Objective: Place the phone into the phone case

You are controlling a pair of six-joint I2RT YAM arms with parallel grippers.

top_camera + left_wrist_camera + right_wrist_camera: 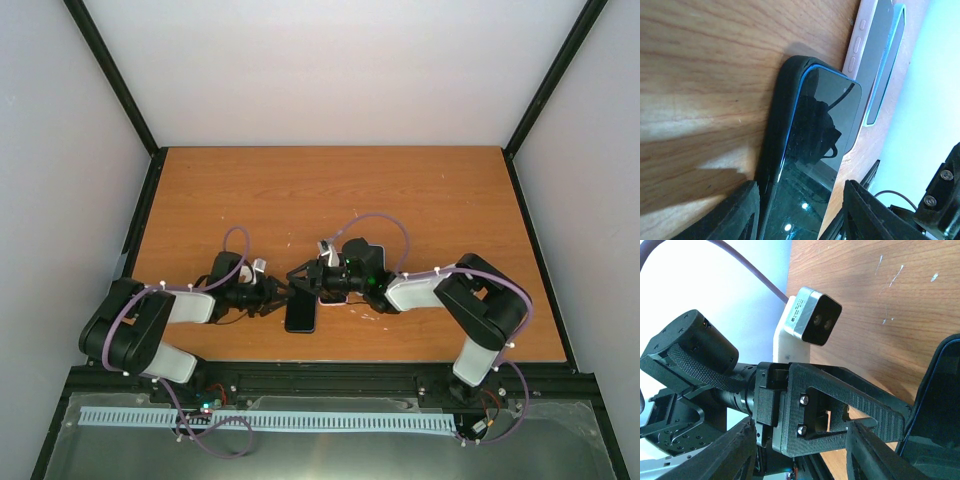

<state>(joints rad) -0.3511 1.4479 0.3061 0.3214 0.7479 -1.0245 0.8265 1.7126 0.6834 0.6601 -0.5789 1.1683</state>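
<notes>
Seating phone (825, 130) in phone case (782, 115) — blue edge looks proud; left pincer (800, 215) straddles both, grip can't tell; right pincer (800, 440) apart. Next, likely — press raised edge flush.

Orange-brown wood-grain desk (330, 190), brightly and evenly lit, with only soft shadows. Meets a plain white back wall (340, 70) at the far edge; flanked by pale side walls (60, 150) along the left and right edges. Black frame struts (112, 75) rising from both far corners, slanting outward toward the top of the overhead view. Along the near edge, a black bolted rail (330, 375); beyond it, nearer the camera, a white slotted strip (300, 421) lying over a grey, glossy surface (330, 455). Shows a few small pale scuffs (897, 276) in the grain in the right wrist view.
</notes>
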